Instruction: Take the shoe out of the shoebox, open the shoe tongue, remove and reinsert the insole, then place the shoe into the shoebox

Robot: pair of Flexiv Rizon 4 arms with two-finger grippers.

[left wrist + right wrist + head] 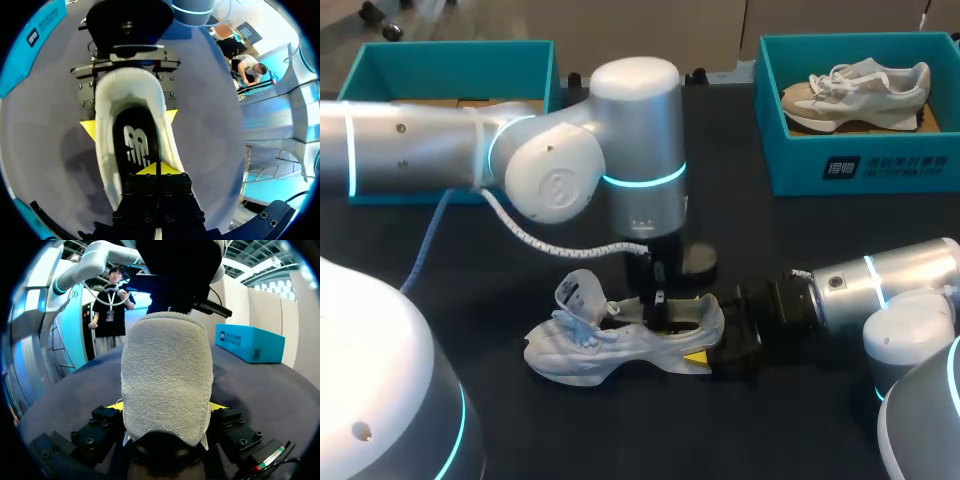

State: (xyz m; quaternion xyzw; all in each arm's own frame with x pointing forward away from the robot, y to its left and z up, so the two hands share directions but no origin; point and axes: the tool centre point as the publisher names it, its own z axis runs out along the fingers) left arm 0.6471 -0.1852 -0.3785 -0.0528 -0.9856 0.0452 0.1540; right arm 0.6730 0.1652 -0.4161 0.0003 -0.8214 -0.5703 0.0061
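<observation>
**Shoe on table, held at heel and entered from above**

The left box, teal and open-topped, stands at the table's back left corner.

The left arm enters from the left edge and reaches to the middle of the table. The left gripper points straight down into the opening of the shoe. In the left wrist view, the left gripper has both yellow tips pressed together with no gap. The tips meet the dark insole inside the shoe. Whether any of the insole is pinched between them cannot be told.

The shoe is white and rests on its sole near the middle of the table. Its toe points to the left edge and its heel to the right edge. The tongue stands up and forward over the laces.

The right arm enters from the right edge, low over the table. The right gripper clamps the heel, with one finger on each side. In the right wrist view, the right gripper has a yellow tip against each side of the shoe.

The right box, also teal, stands at the back right corner. It contains a second shoe, which is beige and white.
</observation>
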